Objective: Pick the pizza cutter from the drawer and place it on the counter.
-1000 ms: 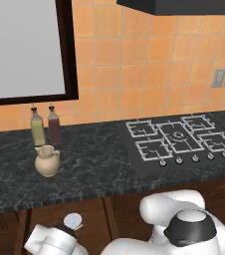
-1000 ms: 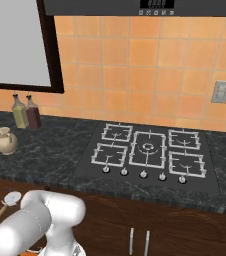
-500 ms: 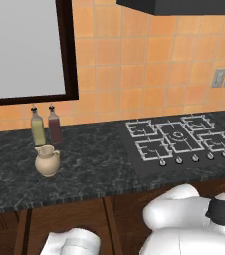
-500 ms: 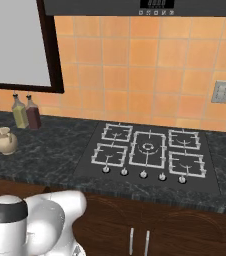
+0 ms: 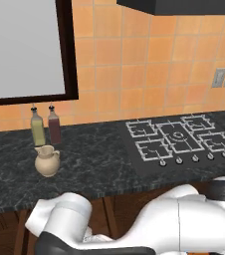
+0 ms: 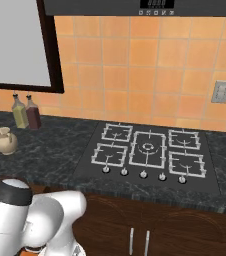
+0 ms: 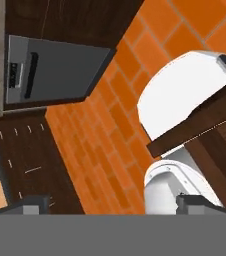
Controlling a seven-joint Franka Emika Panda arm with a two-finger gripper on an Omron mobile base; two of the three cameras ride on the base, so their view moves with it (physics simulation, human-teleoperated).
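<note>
Orange floor tiles and dark cabinets lie beyond the end effector (image 7: 110,202), whose fingertips (image 7: 35,204) stand wide apart, holding nothing; a brown drawer (image 7: 220,135) edge shows beside them. Up on the bench (image 5: 94,164) sit a jug (image 5: 47,161), two bottles (image 5: 45,125) and the hob (image 5: 176,142). I can't spot the pizza cutter.

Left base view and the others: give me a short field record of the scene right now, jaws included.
counter: black veined stone counter, front edge in view
jug: small beige ceramic jug upright on the counter, left of the hob
bottles: yellow oil bottle and dark red bottle behind the jug, at the tiled wall
hob: black gas hob, nothing on its grates
jaws: open wide, nothing between them, facing orange floor tiles
</note>
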